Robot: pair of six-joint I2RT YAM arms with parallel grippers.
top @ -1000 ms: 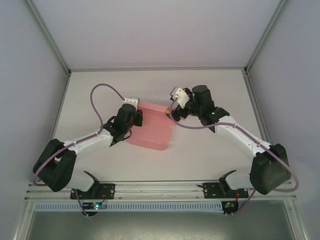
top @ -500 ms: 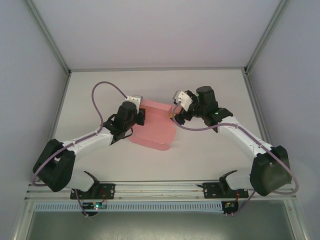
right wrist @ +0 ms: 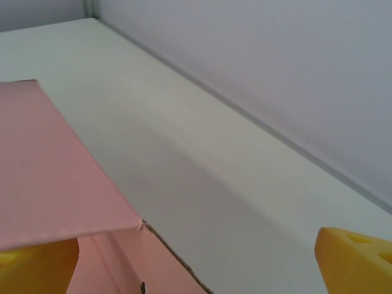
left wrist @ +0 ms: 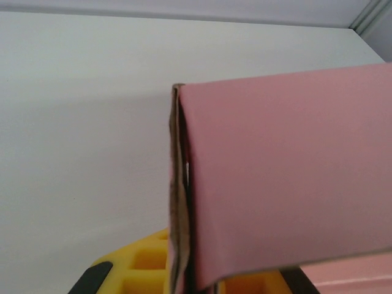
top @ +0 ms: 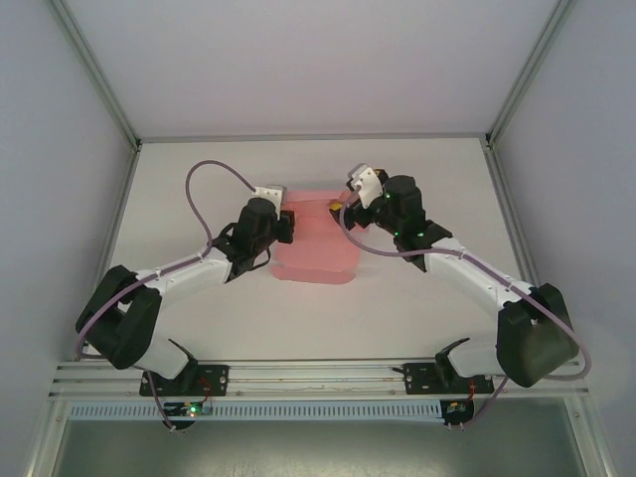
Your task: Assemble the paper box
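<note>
Left hand pinched shut on the left edge of the paper box, pink card, mid-tabletop between the two arms. Right hand at the box's far right corner, fingers spread wide apart.

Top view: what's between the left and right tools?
Just the pink paper box, seen from above: left tool shut on its left edge, right tool open at its far right corner.
</note>
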